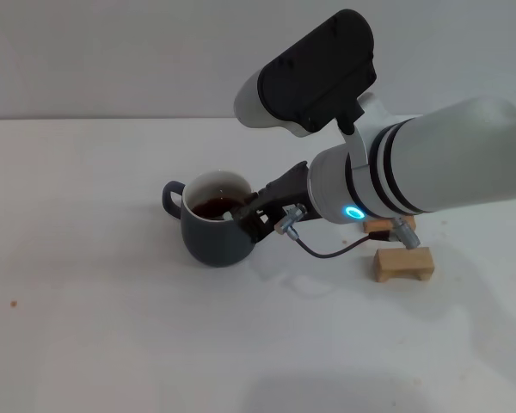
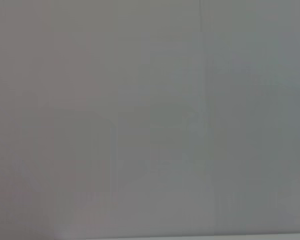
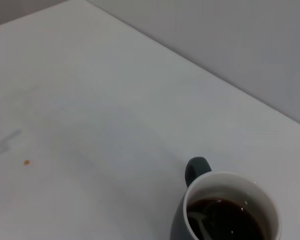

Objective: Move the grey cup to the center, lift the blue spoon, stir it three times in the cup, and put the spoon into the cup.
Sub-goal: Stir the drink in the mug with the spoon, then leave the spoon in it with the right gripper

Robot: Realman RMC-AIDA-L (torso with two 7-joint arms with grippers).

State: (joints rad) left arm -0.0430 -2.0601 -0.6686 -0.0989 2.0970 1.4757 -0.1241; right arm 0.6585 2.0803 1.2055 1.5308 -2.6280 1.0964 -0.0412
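Right gripper sits at the cup, on the side opposite the handle, fingertips over the rim; whether it's clamped or slack I can't tell, the tips are dark against the mug wall; the left arm isn't in the head view, and its wrist camera shows only a blank grey surface.

Spoon: in the right wrist view a grey metal bowl and neck show under the brown liquid, near the wall on the handle side; the blue handle isn't visible in any view, so I can't confirm whether you're holding it.

My read: you're either mid-stir or at the release; treat it as the stir/drop phase.

- keep the wrist low over the cup and stir in small circles well inside the rim; the liquid is not far below the rim and will slop
- don't push sideways on the wall; the mug is light enough to slide, and your fingers are touching or nearly touching the rim
- count full loops, three, then stop with the spoon leaning on the wall
- release only once the bowl is on the bottom; then lift straight up, clear of the rim
- two wooden blocks lie just beyond the cup under your forearm; back out high so the cable doesn't snag them
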